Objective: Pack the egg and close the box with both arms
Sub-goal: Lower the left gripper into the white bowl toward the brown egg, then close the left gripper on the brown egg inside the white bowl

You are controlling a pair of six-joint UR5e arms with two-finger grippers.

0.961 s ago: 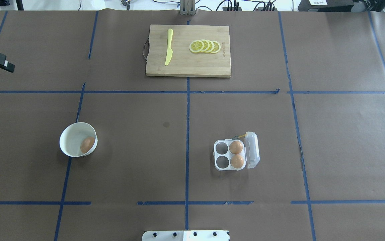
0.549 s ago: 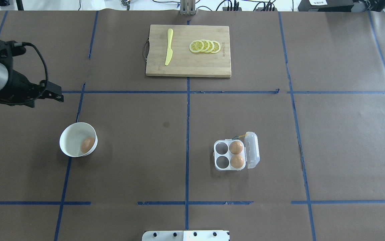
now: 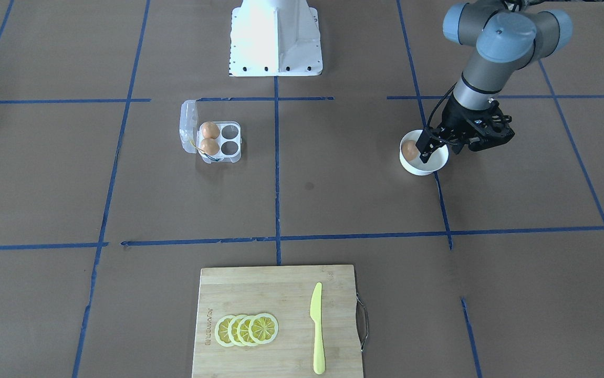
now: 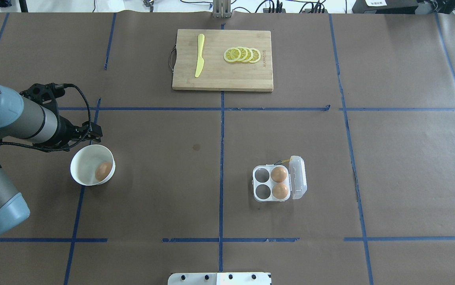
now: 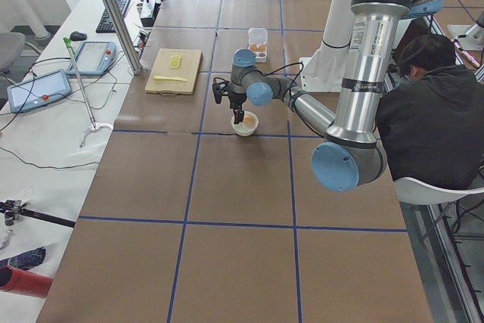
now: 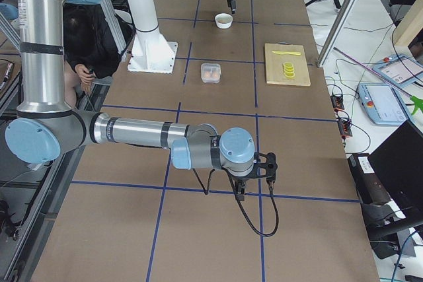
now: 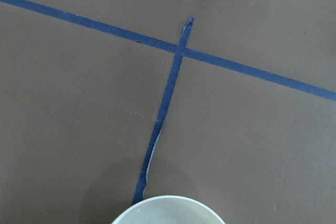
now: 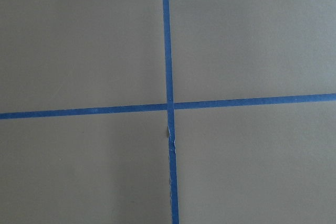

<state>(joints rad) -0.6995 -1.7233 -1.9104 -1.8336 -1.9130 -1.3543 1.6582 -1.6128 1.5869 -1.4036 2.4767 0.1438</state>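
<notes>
The small smooth orange-brown egg (image 4: pixel 103 171) lies inside the round white bowl (image 4: pixel 79 166) at the lower left of the overhead view, against the bowl's right-hand wall. The black two-finger left gripper (image 4: pixel 93 133) hangs just above the bowl's far rim. In the front-facing view its fingers (image 3: pixel 425 151) stand spread apart with nothing between them, one of them over the bowl close to the egg. The small clear plastic four-cell egg carton (image 4: pixel 260 183) sits right of centre in the overhead view, its hinged lid (image 4: pixel 298 178) swung open to the right. Two more eggs fill the cells next to the lid, and the two left cells hold nothing. The right gripper (image 6: pixel 254 179) shows only in the right-side view, low over a blue tape line near the bottom of that frame; whether it is spread or clenched cannot be told. At top centre of the overhead view a bamboo cutting board (image 4: pixel 219 77) carries a yellow plastic knife (image 4: pixel 199 55) and a row of lemon slices (image 4: pixel 242 54).
</notes>
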